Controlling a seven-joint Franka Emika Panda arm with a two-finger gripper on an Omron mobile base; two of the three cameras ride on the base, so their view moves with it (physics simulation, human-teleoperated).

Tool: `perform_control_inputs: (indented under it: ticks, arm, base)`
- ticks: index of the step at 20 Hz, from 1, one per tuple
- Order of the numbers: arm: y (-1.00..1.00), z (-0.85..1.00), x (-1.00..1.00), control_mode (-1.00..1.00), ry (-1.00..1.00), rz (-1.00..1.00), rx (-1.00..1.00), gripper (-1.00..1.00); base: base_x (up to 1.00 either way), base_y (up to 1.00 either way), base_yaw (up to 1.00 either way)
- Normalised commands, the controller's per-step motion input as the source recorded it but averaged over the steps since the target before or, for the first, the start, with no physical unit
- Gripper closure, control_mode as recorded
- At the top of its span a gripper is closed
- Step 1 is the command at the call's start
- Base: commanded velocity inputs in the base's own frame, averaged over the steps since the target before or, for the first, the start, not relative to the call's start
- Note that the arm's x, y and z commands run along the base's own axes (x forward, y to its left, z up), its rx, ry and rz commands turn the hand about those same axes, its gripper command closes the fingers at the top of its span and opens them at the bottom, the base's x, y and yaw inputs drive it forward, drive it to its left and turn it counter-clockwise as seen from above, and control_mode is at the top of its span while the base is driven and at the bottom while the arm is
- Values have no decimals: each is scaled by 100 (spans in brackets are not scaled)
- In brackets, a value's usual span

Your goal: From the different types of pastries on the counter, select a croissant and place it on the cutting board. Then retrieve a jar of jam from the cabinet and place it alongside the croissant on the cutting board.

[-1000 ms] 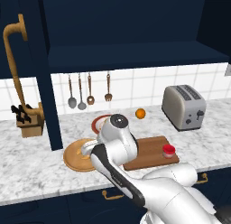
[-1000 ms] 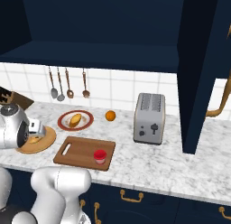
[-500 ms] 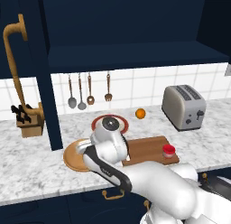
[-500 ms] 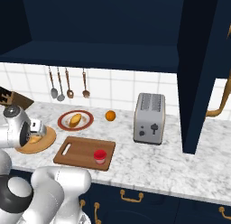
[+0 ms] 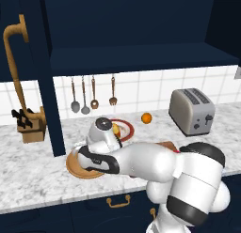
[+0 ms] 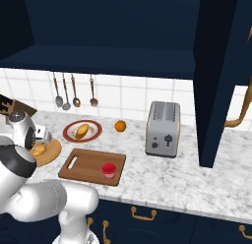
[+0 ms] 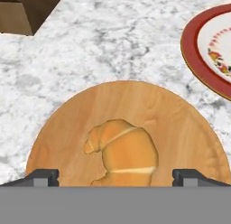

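Hand view has us right over the croissant (image 7: pixel 122 151), sitting on the round wooden plate (image 7: pixel 180 128), with the gripper (image 7: pixel 115 177) spread wide, one tip on each side and not touching it, as far as we can tell. The red-rimmed plate (image 7: pixel 198 56) sits at 2 o'clock. From the right base view, the cutting board (image 6: pixel 88 164) has the jar of jam (image 6: pixel 109 170) on its near right corner, loaf-like pastry (image 6: pixel 82 130) at 11 o'clock from it.
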Motion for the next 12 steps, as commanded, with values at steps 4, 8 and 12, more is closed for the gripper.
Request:
perform_control_inputs:
  ticks: [4, 8, 12]
  arm:
    - [3, -1, 16, -100, 1, 0, -1, -100]
    - [3, -72, 0, -100, 11, 0, -8, -100]
    - [0, -37, 0, -100, 8, 0, -2, -100]
  base:
    - [0, 0, 0]
    - [0, 0, 0]
    - [0, 0, 0]
